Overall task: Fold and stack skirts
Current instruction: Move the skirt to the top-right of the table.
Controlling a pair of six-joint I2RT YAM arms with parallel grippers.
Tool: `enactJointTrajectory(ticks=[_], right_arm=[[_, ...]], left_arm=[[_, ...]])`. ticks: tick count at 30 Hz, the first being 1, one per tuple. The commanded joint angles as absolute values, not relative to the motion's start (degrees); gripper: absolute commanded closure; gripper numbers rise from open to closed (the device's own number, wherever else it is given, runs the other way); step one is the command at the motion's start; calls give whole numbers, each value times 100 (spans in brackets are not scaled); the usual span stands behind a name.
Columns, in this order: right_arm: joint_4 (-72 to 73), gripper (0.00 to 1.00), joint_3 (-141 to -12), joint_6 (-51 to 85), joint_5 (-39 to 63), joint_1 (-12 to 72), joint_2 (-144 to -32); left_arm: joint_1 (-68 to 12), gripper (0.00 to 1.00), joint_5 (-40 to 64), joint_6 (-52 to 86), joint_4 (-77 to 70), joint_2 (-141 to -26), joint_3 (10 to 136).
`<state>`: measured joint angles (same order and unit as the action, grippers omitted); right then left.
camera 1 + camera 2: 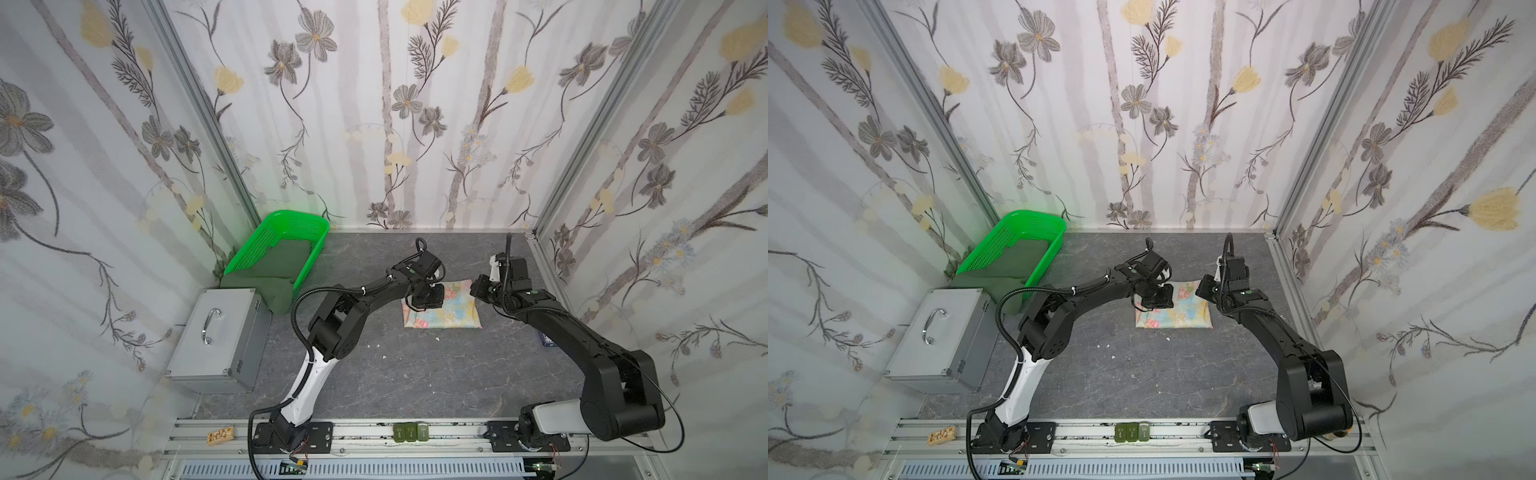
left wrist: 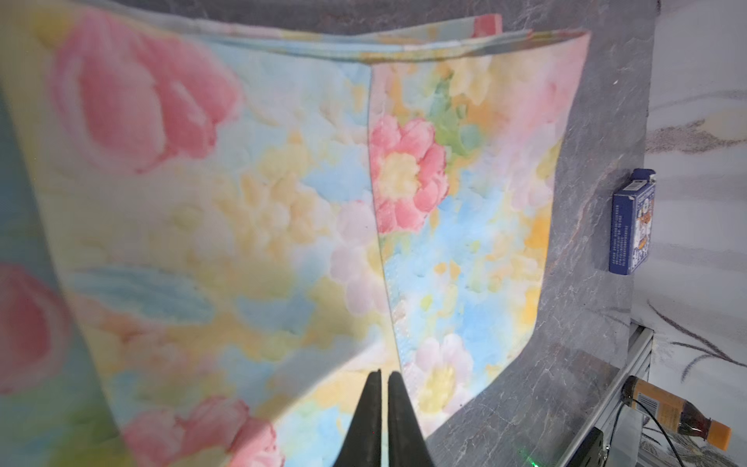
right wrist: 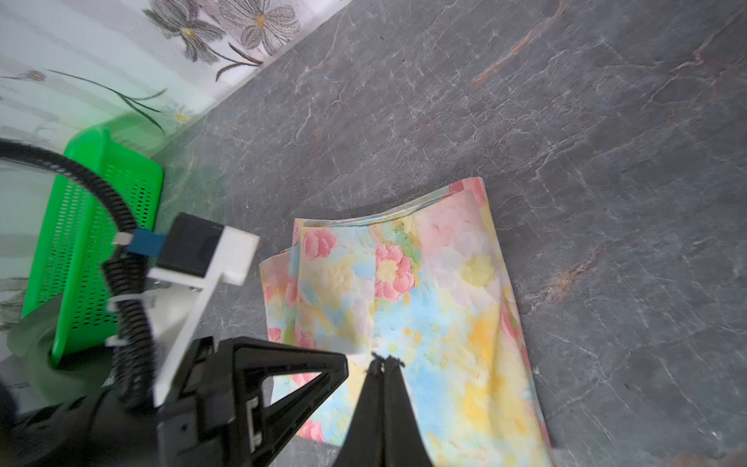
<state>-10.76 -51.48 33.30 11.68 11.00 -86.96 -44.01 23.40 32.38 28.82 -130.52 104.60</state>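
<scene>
Where the soft, puckered floral skirt (image 1: 446,311) lies folded rectangular, left tool (image 2: 384,378) and right tool (image 3: 383,364), both pressed together, overhang it.

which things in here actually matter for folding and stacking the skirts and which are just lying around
Part of the job:
- floral skirt, already folded
- dark green skirt, spilling out of the green basket

Just lying about:
- green basket itself
- metal case
- blue box
- brown bottle
- small wooden block
- three green blocks
</scene>
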Motion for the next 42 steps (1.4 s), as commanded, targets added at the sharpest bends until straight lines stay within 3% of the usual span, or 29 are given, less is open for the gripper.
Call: enactJointTrajectory(ticks=[1, 13, 24, 28, 42], right_arm=[[-1251, 100, -5005, 3293, 1283, 975, -8307], [-1749, 100, -5046, 3049, 1690, 180, -7365], [-1676, 100, -4905, 2413, 1651, -131, -8145], [-1563, 100, -5137, 2144, 1231, -199, -8791], [-2116, 100, -6794, 1559, 826, 278, -11073]], left_arm=[[-4403, 91, 2391, 3288, 2908, -13131, 10453], [-4587, 91, 2765, 3734, 2924, -14583, 12043], [-4614, 86, 3306, 4671, 2790, -16908, 15968], [-4556, 87, 3140, 4535, 2646, -16413, 15554], [-4020, 89, 2249, 3727, 2514, -12874, 11488]])
